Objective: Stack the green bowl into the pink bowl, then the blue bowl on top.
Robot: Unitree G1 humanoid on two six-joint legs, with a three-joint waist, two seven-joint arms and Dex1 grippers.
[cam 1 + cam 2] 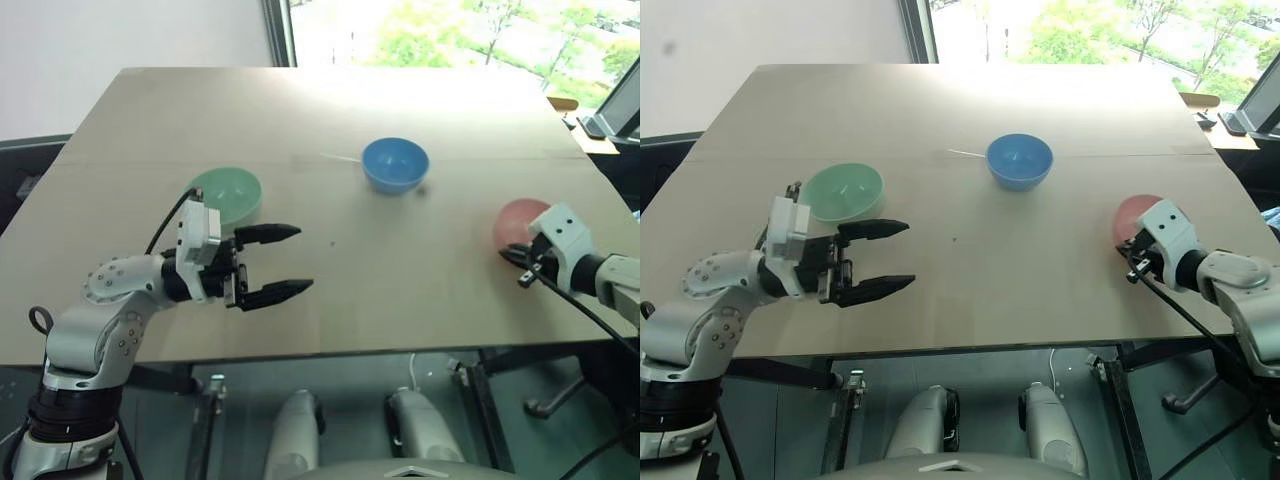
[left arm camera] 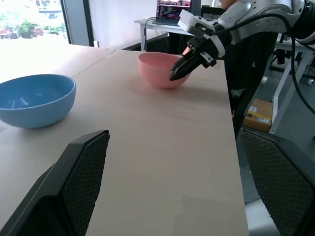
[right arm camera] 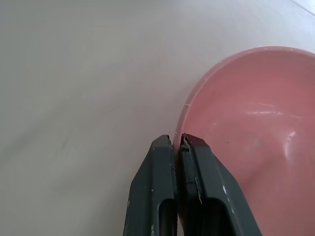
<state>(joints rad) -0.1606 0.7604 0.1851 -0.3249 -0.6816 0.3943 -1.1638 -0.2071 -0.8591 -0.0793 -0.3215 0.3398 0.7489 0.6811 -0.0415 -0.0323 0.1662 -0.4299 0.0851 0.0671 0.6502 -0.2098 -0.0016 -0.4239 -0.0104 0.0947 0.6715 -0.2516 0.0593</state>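
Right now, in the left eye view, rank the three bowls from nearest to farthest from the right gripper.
1. pink bowl, rim pinched by the right gripper, table's right edge.
2. blue bowl, centre, farther back.
3. green bowl, far left.

Right gripper (image 3: 178, 142) fingers pinch the pink bowl (image 3: 256, 128) rim (one finger inside).

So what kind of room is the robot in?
Probably an office or lab: a big plain light wooden table, a large window looking onto green trees, and in the left wrist view an open laptop on a desk behind.
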